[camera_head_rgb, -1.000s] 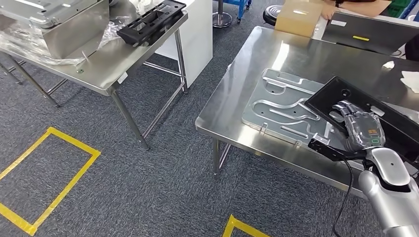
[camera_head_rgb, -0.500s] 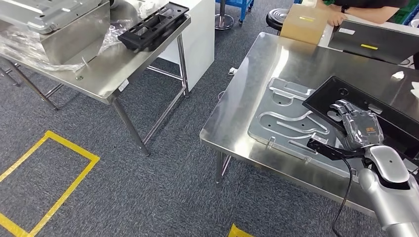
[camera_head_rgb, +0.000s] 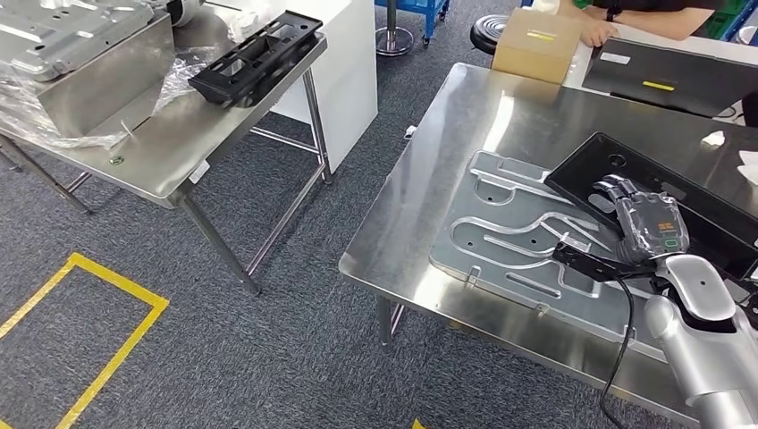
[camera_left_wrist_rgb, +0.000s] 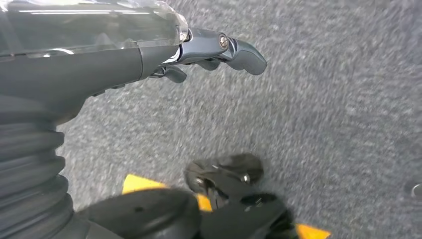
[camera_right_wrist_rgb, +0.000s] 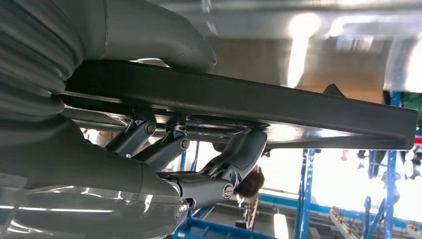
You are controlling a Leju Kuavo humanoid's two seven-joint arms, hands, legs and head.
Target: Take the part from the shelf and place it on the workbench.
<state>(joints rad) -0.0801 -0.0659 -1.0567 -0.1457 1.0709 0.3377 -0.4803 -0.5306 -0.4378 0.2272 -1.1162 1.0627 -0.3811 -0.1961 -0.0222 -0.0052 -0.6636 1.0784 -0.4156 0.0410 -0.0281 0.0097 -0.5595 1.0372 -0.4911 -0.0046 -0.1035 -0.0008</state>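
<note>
- Right hand (camera_head_rgb: 642, 228) grasps the black part (camera_head_rgb: 661, 192) by its near edge, above the workbench (camera_head_rgb: 420, 214) at 3 o'clock.
- Left hand (camera_left_wrist_rgb: 199, 50) hangs over carpet, fingers loose, holding nothing.

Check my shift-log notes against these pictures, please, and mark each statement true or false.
1. The right hand grips the black tray-like part. True.
2. The black part is over the steel workbench, beside a silver metal plate. True.
3. The left hand holds a second black part. False: it holds nothing and hangs over grey carpet.
4. The side table is bare. False: a black frame part and a metal box wrapped in plastic lie on it.
5. A cardboard box sits at the workbench's far edge. True.
</note>
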